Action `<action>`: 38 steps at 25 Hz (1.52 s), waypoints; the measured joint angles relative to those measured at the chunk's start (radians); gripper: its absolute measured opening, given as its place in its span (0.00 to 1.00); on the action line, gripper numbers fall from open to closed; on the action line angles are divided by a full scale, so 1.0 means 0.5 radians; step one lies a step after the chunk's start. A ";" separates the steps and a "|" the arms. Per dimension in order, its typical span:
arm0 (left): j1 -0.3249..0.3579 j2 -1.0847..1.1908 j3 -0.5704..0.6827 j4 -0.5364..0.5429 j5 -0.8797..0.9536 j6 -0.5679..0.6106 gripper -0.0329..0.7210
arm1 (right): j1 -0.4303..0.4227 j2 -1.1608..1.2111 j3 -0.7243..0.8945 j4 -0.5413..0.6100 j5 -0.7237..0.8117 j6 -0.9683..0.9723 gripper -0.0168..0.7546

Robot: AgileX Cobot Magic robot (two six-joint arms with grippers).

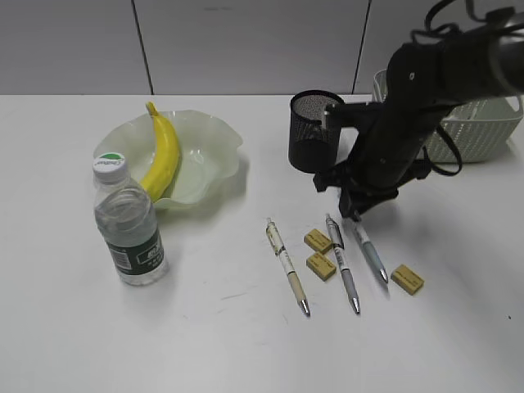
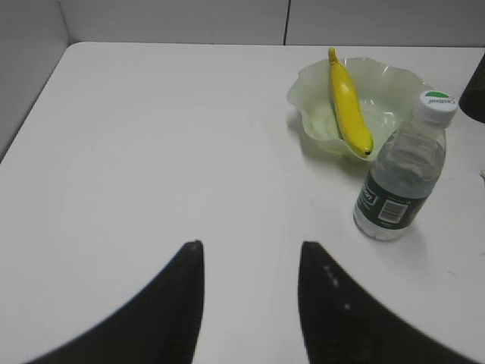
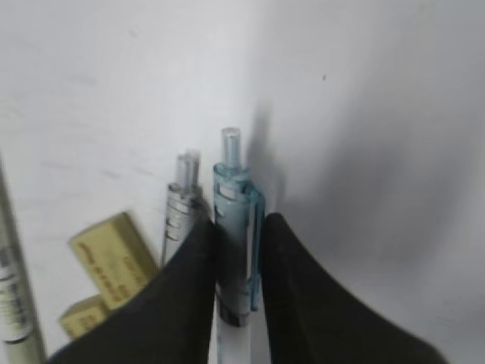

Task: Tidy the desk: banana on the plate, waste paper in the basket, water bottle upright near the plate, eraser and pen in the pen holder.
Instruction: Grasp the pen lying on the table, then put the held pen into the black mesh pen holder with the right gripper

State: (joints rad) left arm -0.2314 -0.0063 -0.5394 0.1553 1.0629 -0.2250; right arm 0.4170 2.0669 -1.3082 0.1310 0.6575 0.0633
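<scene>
Fingers (image 3: 189, 296) of the right gripper (image 1: 354, 214) close around the blue pen (image 3: 236, 227), low over the desk (image 1: 205, 344); the left gripper (image 2: 250, 303) hangs open, empty. Basket (image 1: 483, 131) sits far right, waste paper unseen. Plate (image 1: 214, 143) already holds the banana (image 1: 164, 155), water bottle (image 1: 129, 225) upright beside it. Pen holder (image 1: 309, 131) stands near, partly hidden by the right arm. Three pens and three erasers (image 1: 320, 265) seem left.

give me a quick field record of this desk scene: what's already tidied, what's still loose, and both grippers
banana: lying in the plate
water bottle: upright beside the plate
pens: two loose on the desk
erasers: three loose on the desk
pen holder: upright
right gripper: fingers around the blue pen, which is being lifted off the desk
left gripper: open, holding nothing
</scene>
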 joint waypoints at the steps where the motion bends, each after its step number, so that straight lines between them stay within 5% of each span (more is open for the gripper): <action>1: 0.000 0.000 0.000 0.000 0.000 0.000 0.45 | 0.000 -0.076 0.009 0.005 -0.032 0.000 0.22; 4: 0.000 0.000 0.000 0.000 0.000 0.000 0.45 | 0.004 -0.382 0.105 0.009 -0.358 0.000 0.22; 9: 0.000 0.000 0.000 0.000 0.000 0.000 0.45 | 0.003 -0.808 0.408 -0.167 -1.631 -0.015 0.22; 14: 0.000 0.000 0.000 0.000 0.000 0.000 0.45 | 0.002 -0.544 0.432 -0.302 -2.868 -0.090 0.22; 17: 0.000 0.000 0.000 0.000 0.000 0.000 0.45 | 0.002 -0.230 0.406 -0.304 -3.106 -0.106 0.22; 22: 0.000 0.000 0.000 0.000 0.000 0.000 0.45 | 0.002 0.132 0.403 -0.191 -3.129 -0.113 0.28; 26: 0.000 0.000 0.000 0.000 0.000 0.000 0.45 | 0.002 0.166 0.403 -0.135 -3.129 -0.115 0.54; 29: 0.000 0.000 0.000 0.000 0.000 0.000 0.45 | 0.002 0.031 0.403 -0.164 -3.036 -0.115 0.64; 33: 0.000 0.000 0.000 0.000 0.000 0.000 0.45 | 0.002 -0.487 0.400 -0.178 -2.181 -0.127 0.65; 38: 0.000 0.000 0.000 0.000 0.000 0.000 0.45 | 0.002 -1.073 0.464 -0.233 -0.880 -0.208 0.53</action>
State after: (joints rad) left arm -0.2314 -0.0063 -0.5394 0.1553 1.0629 -0.2250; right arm 0.4178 1.5305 -1.0763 0.0146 0.2174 -0.0406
